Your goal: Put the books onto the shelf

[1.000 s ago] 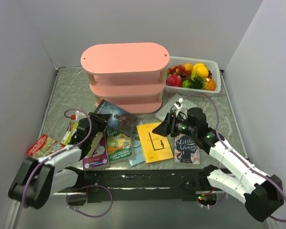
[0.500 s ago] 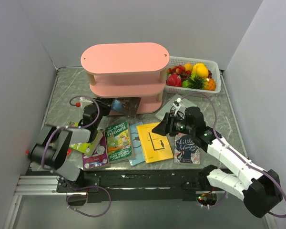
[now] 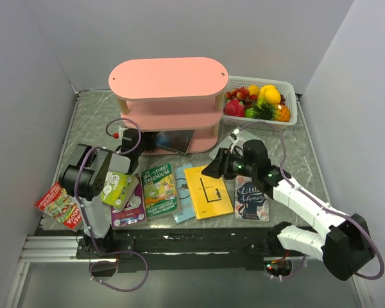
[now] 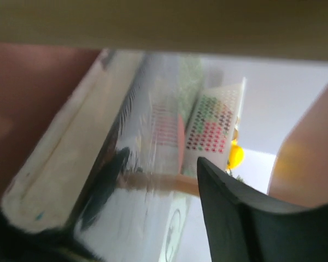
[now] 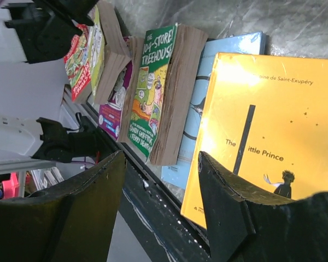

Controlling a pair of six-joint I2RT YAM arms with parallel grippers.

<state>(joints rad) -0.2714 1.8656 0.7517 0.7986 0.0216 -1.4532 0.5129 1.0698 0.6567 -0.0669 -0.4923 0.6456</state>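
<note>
The pink shelf [image 3: 168, 78] stands at the back. A dark book [image 3: 173, 140] lies on its lowest board, its page edge [image 4: 60, 180] filling the left wrist view. My left gripper [image 3: 133, 138] [image 4: 115, 218] is at that book's left end, open, one finger [image 4: 240, 218] apart from the glossy cover. My right gripper [image 3: 213, 170] [image 5: 161, 158] hovers open over the yellow book [image 3: 207, 191] [image 5: 268, 125]. On the table lie the red [image 3: 56, 204], lime green [image 3: 119, 188], purple [image 3: 129, 206], Treehouse [image 3: 160, 189] [image 5: 153, 87], light blue [image 3: 183, 212] [image 5: 208, 98] and Little Women [image 3: 251, 200] books.
A white fruit basket [image 3: 292, 109] sits to the right of the shelf. A grey-white book [image 3: 250, 138] lies behind my right gripper, partly hidden. Grey walls close in both sides, and a black rail [image 3: 192, 240] runs along the near edge.
My left arm carried the dark book from above the table onto the shelf's lowest board, and its jaws opened. My right gripper barely moved.
</note>
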